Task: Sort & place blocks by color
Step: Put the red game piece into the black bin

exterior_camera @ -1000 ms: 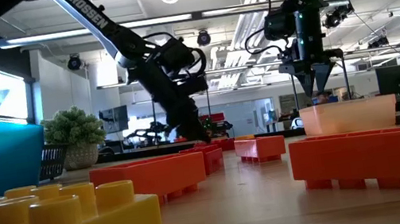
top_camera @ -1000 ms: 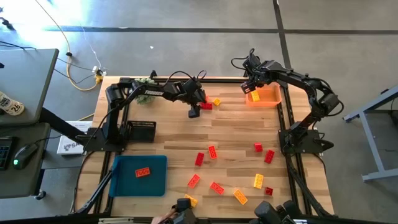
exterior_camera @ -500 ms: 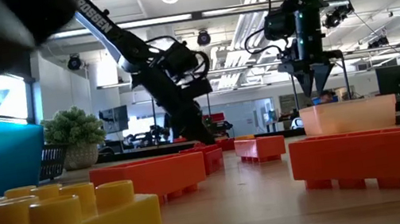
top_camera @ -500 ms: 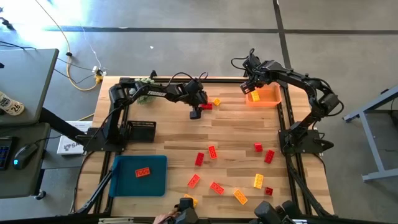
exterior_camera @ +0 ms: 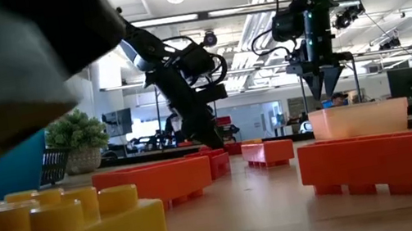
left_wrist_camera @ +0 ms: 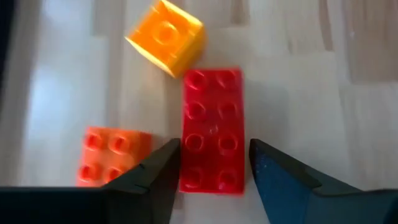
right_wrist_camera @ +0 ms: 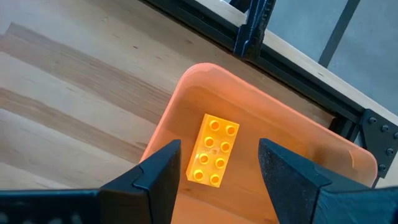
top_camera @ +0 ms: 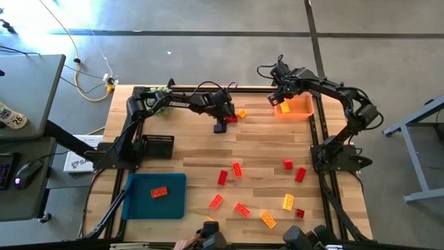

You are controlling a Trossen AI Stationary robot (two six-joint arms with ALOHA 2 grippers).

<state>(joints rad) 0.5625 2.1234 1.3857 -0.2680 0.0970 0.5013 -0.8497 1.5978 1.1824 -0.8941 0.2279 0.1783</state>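
In the overhead view we see the left gripper low over the table in the upper middle of the frame, at a small cluster of blocks. From its own wrist camera, its two fingers straddle a long red block lying flat, one finger at each long side; we cannot tell whether they press it or stand just clear. A square yellow block sits tilted just beyond the red one's far end, and a small orange block lies just beside the left finger. The right gripper hangs at the upper right of the overhead frame above the orange tray, jaws apart and empty; its wrist camera looks down between them at a yellow block lying in the tray. One red block lies on the blue tray at lower left. The remaining red and yellow blocks are scattered across the lower middle and lower right of the table, well apart from both grippers.
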